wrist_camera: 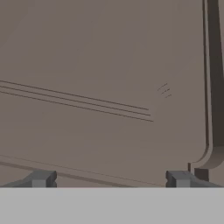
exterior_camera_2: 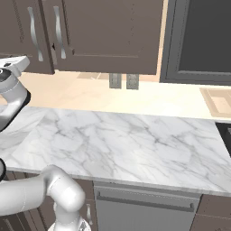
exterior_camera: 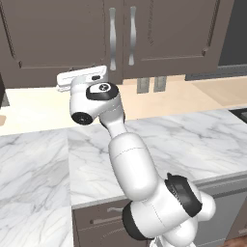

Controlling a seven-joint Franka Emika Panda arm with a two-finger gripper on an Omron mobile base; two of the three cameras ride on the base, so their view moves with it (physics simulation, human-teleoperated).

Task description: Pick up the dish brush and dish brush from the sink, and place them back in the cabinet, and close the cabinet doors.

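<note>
The gripper [wrist_camera: 110, 178] stands wide and empty. A slightly open cabinet door [wrist_camera: 105, 87] lies at its twelve o'clock, panel corner toward three.

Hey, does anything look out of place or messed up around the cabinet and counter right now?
Only the left cabinet door stands out. It sits slightly ajar while the right one is shut, their wavy handles hanging straight side by side. The marble counter shows no spill or stray item. The open gripper faces a door panel up close, holding nothing.
</note>
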